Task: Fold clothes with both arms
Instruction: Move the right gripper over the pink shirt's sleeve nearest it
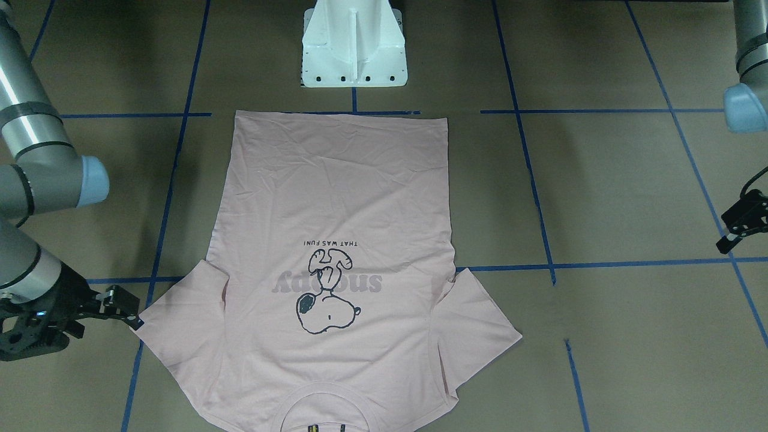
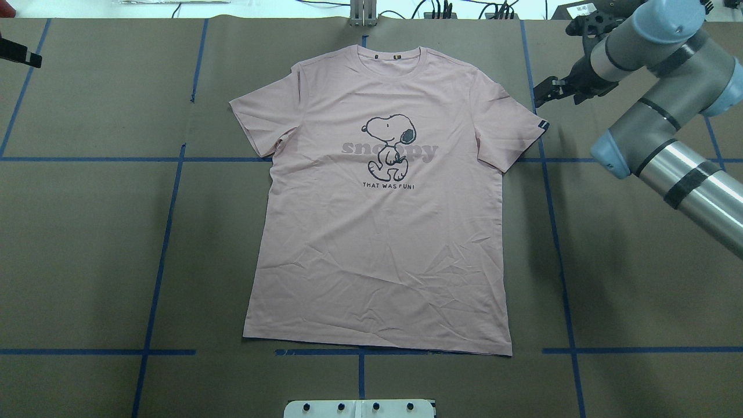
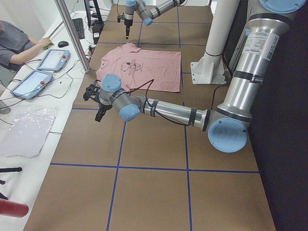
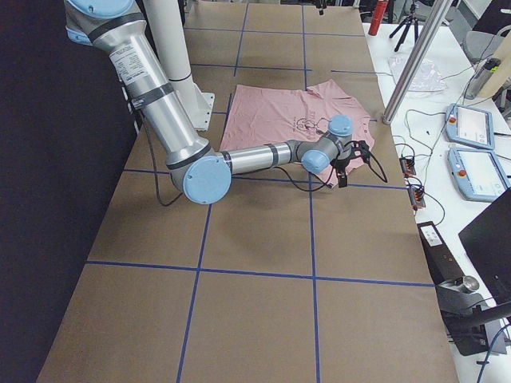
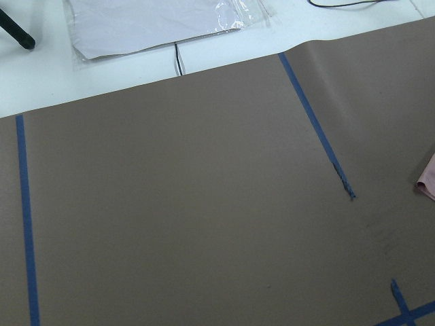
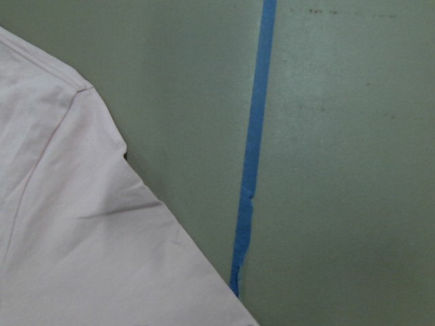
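Note:
The pale pink T-shirt (image 2: 377, 232) lies flat and print-up on the brown table, with its collar at the far side and its hem toward the robot base. It also shows in the front-facing view (image 1: 336, 198). My right gripper (image 2: 543, 94) hovers just beyond the shirt's right sleeve near the black tag (image 2: 543, 125); it looks open and empty (image 1: 123, 307). The right wrist view shows that sleeve's edge (image 6: 81, 224). My left gripper (image 1: 741, 225) is far off the other sleeve, at the table's far left (image 2: 20, 53); it looks open and empty.
The white pedestal base (image 1: 354, 42) stands at the hem side. Blue tape lines (image 2: 168, 203) cross the table. Beyond the far edge a metal post (image 3: 72, 33), teach pendants (image 4: 471, 128), a plastic bag (image 5: 163, 20) and a seated operator (image 3: 19, 43) line the white bench.

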Robot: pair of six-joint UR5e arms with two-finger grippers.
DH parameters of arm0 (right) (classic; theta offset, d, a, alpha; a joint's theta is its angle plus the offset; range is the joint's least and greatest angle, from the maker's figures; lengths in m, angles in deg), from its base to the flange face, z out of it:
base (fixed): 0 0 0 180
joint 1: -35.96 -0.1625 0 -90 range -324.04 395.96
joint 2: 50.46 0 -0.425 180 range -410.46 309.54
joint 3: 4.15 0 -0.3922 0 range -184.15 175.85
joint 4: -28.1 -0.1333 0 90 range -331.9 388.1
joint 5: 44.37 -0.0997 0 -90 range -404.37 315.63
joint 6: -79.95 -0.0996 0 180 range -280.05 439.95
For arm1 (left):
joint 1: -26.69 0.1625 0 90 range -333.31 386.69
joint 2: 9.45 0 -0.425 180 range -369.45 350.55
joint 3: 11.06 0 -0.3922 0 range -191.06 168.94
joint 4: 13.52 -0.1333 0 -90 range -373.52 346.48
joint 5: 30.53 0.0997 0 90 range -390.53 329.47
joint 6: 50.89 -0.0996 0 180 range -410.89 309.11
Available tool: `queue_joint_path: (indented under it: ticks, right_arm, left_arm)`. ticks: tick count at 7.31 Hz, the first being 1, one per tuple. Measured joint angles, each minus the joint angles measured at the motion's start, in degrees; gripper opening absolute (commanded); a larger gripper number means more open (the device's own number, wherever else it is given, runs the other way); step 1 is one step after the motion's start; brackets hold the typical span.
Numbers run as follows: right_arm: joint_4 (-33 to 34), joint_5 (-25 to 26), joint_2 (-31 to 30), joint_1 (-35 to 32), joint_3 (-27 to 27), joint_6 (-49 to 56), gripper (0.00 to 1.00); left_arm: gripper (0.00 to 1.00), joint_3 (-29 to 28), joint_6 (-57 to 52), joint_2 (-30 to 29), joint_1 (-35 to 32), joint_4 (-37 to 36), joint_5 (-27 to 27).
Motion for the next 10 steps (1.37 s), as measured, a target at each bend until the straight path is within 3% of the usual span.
queue_joint_path:
  ticks: [3,4,5,7,8,10]
  right_arm:
    - [-0.59,2.19,-0.76,2.49,1.08,-2.36,0.98]
    - [-0.59,2.26,-1.19,2.66,1.3,-2.41,0.85]
    - [-0.55,2.29,-1.35,2.75,1.54,-2.42,0.55]
    - [-0.49,2.24,-1.05,2.82,1.8,-2.5,0.17]
    - [-0.5,2.2,-0.85,2.83,1.8,-2.45,0.05]
    - [-0.52,2.0,-0.71,2.63,1.56,-2.18,0.0]
  left_arm:
    - [1.0,-0.13,2.86,-1.15,0.55,0.27,0.55]
    - [1.0,-0.02,2.88,-1.16,0.55,0.32,0.57]
    - [1.0,0.1,2.9,-1.17,0.55,0.33,0.57]
    - [1.0,0.21,2.95,-1.17,0.55,0.34,0.57]
    - [1.0,0.24,2.96,-1.17,0.55,0.34,0.58]
    - [1.0,0.24,3.04,-1.17,0.55,0.34,0.58]
